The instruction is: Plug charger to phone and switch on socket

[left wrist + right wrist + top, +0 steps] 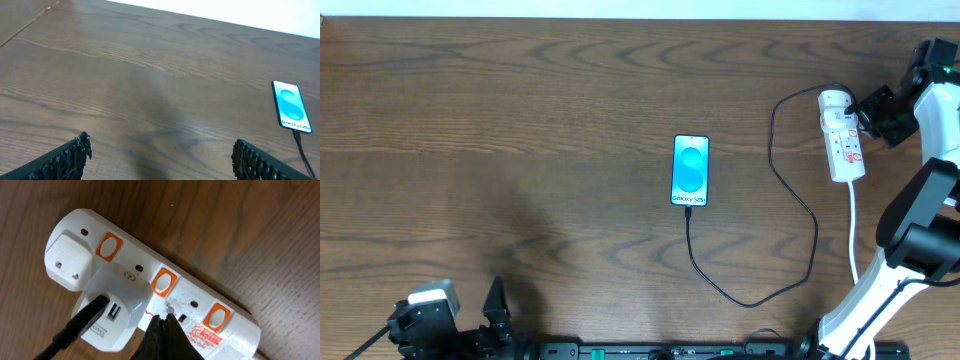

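Note:
The phone (690, 170) lies face up mid-table, light-blue screen lit; it also shows in the left wrist view (291, 106). The thin black charger cable (798, 215) runs from the phone's near end, loops right and up to a white USB adapter (112, 307) plugged into the white socket strip (842, 135). In the right wrist view the socket strip (200, 300) shows orange switches. My right gripper (164, 319) is shut, its tips just above the strip below the middle switch (163, 281). My left gripper (160, 150) is open and empty near the front left.
The strip's white cord (852, 230) trails toward the front right beside my right arm's base (880, 290). A second white plug (67, 260) sits at the strip's round end. Wood-grain table (520, 150) all round.

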